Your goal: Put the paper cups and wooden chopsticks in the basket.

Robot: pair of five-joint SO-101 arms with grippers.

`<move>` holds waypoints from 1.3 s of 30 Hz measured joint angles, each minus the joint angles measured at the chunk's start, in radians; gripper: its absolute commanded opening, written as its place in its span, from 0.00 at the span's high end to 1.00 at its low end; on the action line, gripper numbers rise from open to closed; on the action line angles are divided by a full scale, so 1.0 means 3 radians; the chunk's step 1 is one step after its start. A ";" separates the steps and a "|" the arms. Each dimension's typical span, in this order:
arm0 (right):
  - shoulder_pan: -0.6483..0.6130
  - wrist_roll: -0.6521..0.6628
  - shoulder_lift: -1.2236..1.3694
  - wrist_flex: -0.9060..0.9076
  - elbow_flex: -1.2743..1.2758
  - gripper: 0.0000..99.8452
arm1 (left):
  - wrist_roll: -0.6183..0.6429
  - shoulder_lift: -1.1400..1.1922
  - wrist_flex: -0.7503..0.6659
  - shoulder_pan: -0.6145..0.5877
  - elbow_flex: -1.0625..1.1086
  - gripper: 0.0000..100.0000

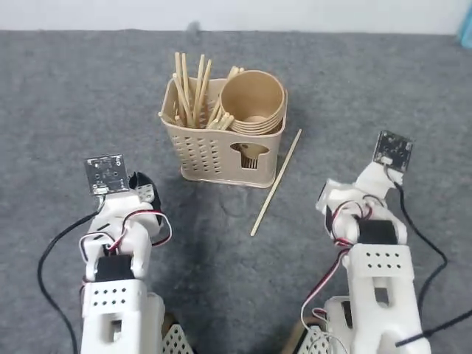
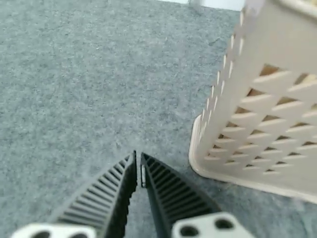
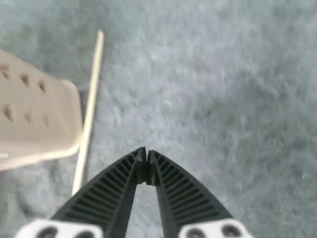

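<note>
A beige perforated basket (image 1: 221, 151) stands at the table's middle back, holding stacked paper cups (image 1: 253, 102) and several wooden chopsticks (image 1: 190, 88). One loose chopstick (image 1: 276, 182) lies on the grey mat just right of the basket, also seen as a chopstick (image 3: 89, 111) beside the basket corner (image 3: 34, 119). My left gripper (image 2: 138, 159) is shut and empty, low over the mat to the left of the basket wall (image 2: 257, 124). My right gripper (image 3: 147, 152) is shut and empty, over the mat to the right of the loose chopstick.
Grey felt mat (image 1: 88, 96) covers the table. Both arm bases (image 1: 118, 302) sit at the front edge, with black cables (image 1: 420, 236) trailing beside them. Open mat lies to both sides of the basket.
</note>
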 measured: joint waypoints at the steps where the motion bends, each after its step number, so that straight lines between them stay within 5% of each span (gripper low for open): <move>1: 0.0000 0.0000 0.0000 0.0041 -0.0077 0.99 | 0.0000 0.0000 0.0026 0.0010 0.0000 0.98; 10: -0.0005 -0.0020 0.0752 0.0609 -0.1243 0.99 | 0.0000 0.0000 0.0179 0.0138 0.0000 0.98; 22: 0.0000 -0.0363 0.2711 0.0619 -0.2793 0.98 | -0.0077 0.0000 0.0251 0.0179 0.0000 0.98; 25: 0.0005 -0.0394 0.3222 0.0629 -0.3217 0.92 | -0.0092 0.0000 0.0251 0.0174 0.0000 0.98; 31: -0.0107 -0.0404 0.4117 0.0849 -0.4046 0.93 | -0.0102 0.0010 0.0251 0.0194 0.0000 0.88; 39: -0.0281 -0.0609 0.4920 0.1115 -0.5161 0.95 | -0.0102 0.0956 0.0015 0.0184 -0.0302 0.88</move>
